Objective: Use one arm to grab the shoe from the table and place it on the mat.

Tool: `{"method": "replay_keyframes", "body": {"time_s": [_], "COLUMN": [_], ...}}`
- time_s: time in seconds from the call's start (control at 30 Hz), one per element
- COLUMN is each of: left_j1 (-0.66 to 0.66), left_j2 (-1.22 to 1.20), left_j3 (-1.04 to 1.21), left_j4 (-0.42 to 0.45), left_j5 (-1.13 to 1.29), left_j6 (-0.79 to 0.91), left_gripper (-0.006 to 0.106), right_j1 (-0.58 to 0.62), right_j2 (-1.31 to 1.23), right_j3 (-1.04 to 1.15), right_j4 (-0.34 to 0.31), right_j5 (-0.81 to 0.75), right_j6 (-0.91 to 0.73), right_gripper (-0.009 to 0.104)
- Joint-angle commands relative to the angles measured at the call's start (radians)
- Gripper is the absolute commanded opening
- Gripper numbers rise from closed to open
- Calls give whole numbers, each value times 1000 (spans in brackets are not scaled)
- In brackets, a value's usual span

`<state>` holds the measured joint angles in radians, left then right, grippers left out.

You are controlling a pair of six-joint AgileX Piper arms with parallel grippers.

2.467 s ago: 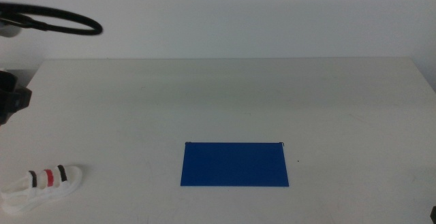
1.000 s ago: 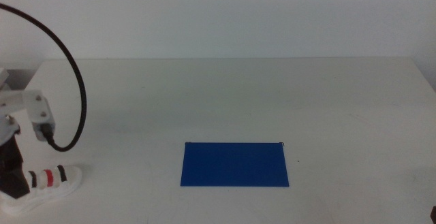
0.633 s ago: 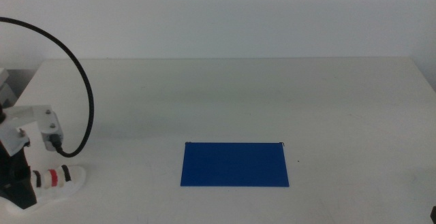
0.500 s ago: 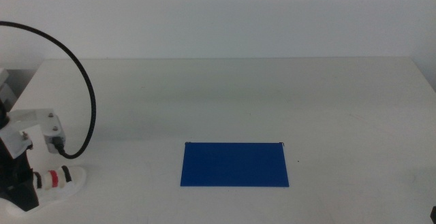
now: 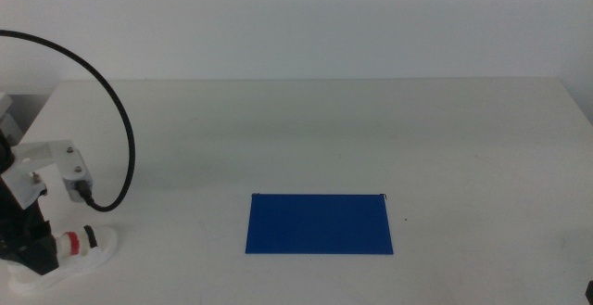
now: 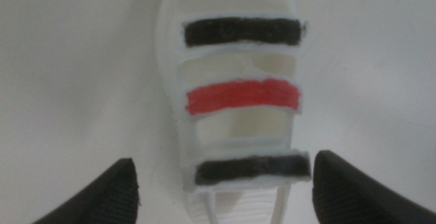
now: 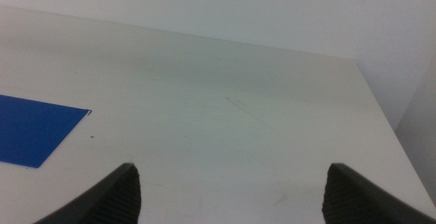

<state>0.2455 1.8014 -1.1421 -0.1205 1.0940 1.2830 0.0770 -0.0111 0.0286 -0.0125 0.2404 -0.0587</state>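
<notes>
Pale wall fills the background behind the large plain white-grey tabletop (image 5: 306, 138), which runs across the whole middle view. Toward its near edge, a little right of centre, lies the thin flat dark-blue rectangular mat (image 5: 320, 223), bare on top.

My left arm, dark with a white gripper block (image 5: 51, 168) and a looping black cable (image 5: 111, 120), reaches down at the far left of the middle view. My left gripper (image 6: 221, 183) hangs directly over the small white sneaker (image 6: 235, 81) with three straps across its top. The sneaker sits on the table at the near left corner, well apart from the mat. From my left wrist I look straight down on it: a black strap (image 6: 242, 31) farthest from me, a red strap (image 6: 242, 96) in the middle, and a second black strap (image 6: 248, 169) nearest. My two dark jaws stand wide apart, one on either side of the shoe at the level of that nearest strap, with white table showing between each jaw and the shoe's sides. They hold nothing.

In the middle view the dark gripper body hides the heel end, so only the red strap, one black strap and the toe show past it.

My right gripper (image 7: 228, 190) waits over the table's right part, its jaws spread wide with nothing between them, a corner of the mat visible off to one side.
</notes>
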Motion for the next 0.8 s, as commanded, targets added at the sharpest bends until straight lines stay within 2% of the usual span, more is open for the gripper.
{"method": "replay_keyframes", "body": {"time_s": [0.0, 0.33, 0.53, 0.77], "left_j1": [-3, -14, -46, -53], "left_j2": [-50, -50, -50, -50], "left_j3": [-18, 18, 87, 89], "left_j4": [-23, -33, -30, -34], "left_j5": [12, -1, -140, -125], "left_j6": [-18, -98, -101, -135], "left_gripper": [81, 56, 56, 53], "right_j1": [3, 3, 3, 3], "right_j2": [4, 4, 4, 4], "right_j3": [5, 5, 5, 5], "right_j4": [-11, -11, -11, -11], "right_j5": [-73, -73, -73, -73], "right_j6": [-10, -10, -10, -10], "right_gripper": [78, 78, 78, 78]}}
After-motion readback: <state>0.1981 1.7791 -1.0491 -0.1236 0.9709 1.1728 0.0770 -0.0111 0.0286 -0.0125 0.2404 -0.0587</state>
